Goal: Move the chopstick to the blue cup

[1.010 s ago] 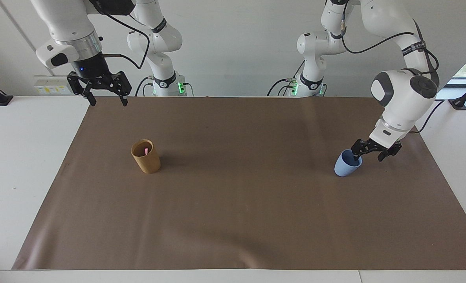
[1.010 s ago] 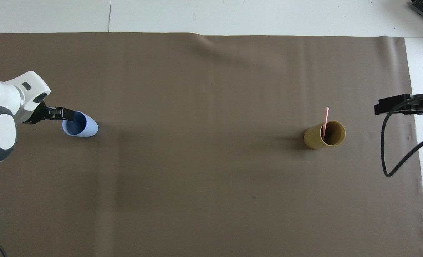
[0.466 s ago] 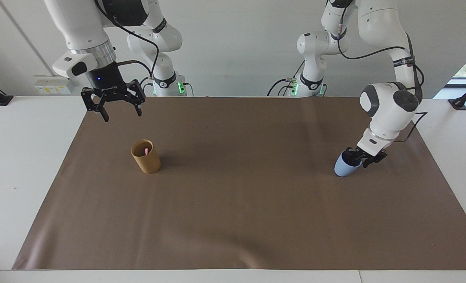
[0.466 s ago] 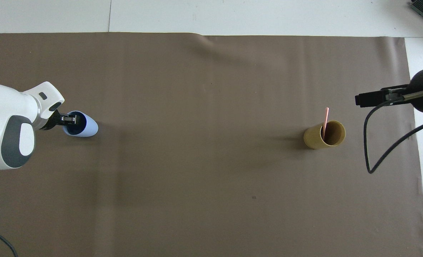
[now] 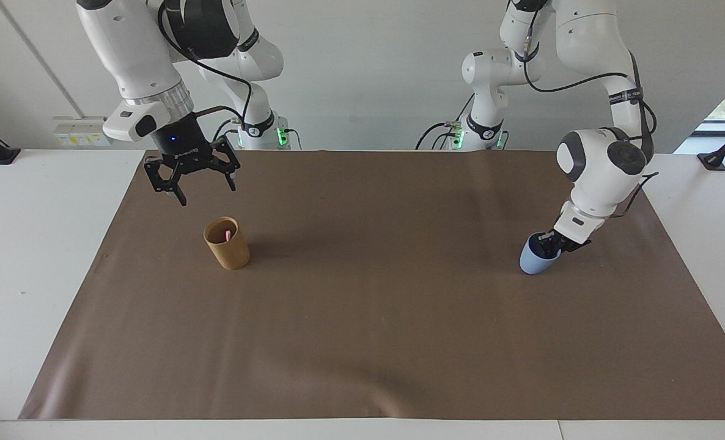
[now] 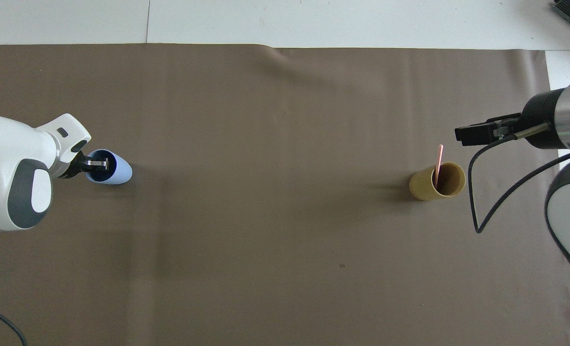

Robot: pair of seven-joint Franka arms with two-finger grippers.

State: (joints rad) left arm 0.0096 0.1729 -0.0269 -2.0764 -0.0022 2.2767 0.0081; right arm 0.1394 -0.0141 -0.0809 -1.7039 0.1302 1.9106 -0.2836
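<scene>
Compared with a second ago, the right pincer (image 5: 204, 188) is moving down and in from the tabletop (image 5: 44, 244) edge, and it is now hanging in the air high above the tan cup (image 5: 227, 243), a little farther from the robots than the cup; its fingers are standing wide apart and holding nothing. In the same time the left pincer (image 5: 550, 244), which was wide at the blue cup (image 5: 537, 257), is now pressed together on the rim of this cup, with one finger reaching inside the dark mouth, as the overhead view is showing (image 6: 96, 164). The blue cup itself is staying on the same spot, well apart from the tan cup, toward the left arm's end of the brown mat (image 5: 375, 318), and it is standing upright with its mouth up. No brand or writing can be read; some small white letters are showing on the black body above the right pincer, but they are too small to make out. The chopstick (image 6: 439, 163) is a thin pink stick, and it is standing inside the tan cup, leaning on the wall, with its upper end sticking out over the rim.
</scene>
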